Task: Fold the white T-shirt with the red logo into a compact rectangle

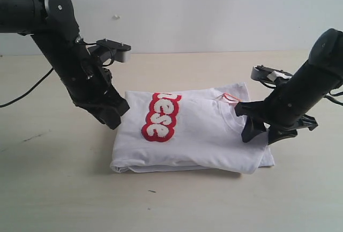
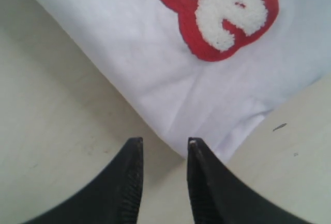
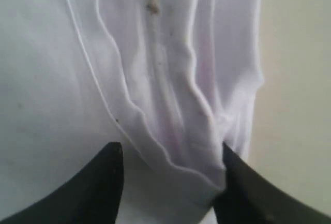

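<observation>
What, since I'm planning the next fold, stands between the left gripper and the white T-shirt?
Nothing visible does. The left gripper hangs with its jaws mostly shut just off a folded corner of the white T-shirt. Only a strip of bare table lies between them.

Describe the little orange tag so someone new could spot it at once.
On the pale table lies the folded white T-shirt. Follow its far edge toward the right gripper; the orange tag sits at the collar there. It is a small orange sliver, unlike the large red logo with fluffy white letters.
</observation>
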Robot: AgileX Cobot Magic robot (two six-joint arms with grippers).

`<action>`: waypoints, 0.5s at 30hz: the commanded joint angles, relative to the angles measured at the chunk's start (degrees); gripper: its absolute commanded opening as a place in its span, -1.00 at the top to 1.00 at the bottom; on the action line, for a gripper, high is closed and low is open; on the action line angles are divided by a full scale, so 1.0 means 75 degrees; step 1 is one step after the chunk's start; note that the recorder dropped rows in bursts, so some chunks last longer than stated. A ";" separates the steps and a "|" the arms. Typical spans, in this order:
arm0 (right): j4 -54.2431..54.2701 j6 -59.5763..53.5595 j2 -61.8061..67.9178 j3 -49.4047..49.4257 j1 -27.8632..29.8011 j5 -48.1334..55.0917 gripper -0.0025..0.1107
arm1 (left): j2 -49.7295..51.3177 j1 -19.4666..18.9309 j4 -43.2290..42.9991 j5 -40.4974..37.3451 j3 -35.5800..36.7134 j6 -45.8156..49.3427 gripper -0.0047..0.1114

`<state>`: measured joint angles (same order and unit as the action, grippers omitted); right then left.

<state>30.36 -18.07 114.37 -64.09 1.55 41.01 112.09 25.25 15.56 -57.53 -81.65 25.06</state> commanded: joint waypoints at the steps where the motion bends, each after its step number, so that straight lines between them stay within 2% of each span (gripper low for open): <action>1: 0.0315 -0.0458 0.0050 -0.0040 0.0011 -0.0233 0.45 | -0.0051 -0.0017 0.0069 0.0126 0.0027 -0.0033 0.39; 6: 0.0315 -0.0715 0.0033 -0.0040 0.0011 -0.0233 0.96 | -0.0051 -0.0017 0.0083 0.0132 0.0027 -0.0033 0.39; 11: 0.0359 -0.0845 -0.0305 -0.0040 0.0011 -0.0247 0.96 | -0.0037 -0.0017 0.0095 0.0187 0.0027 -0.0033 0.39; 15: 0.1224 -0.1450 -0.0864 -0.0040 0.0011 -0.0204 0.96 | 0.0068 -0.0017 0.0190 0.0187 0.0043 -0.0033 0.39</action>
<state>35.23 -25.15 111.19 -64.09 1.55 39.85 112.09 25.25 15.91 -56.49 -81.65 25.06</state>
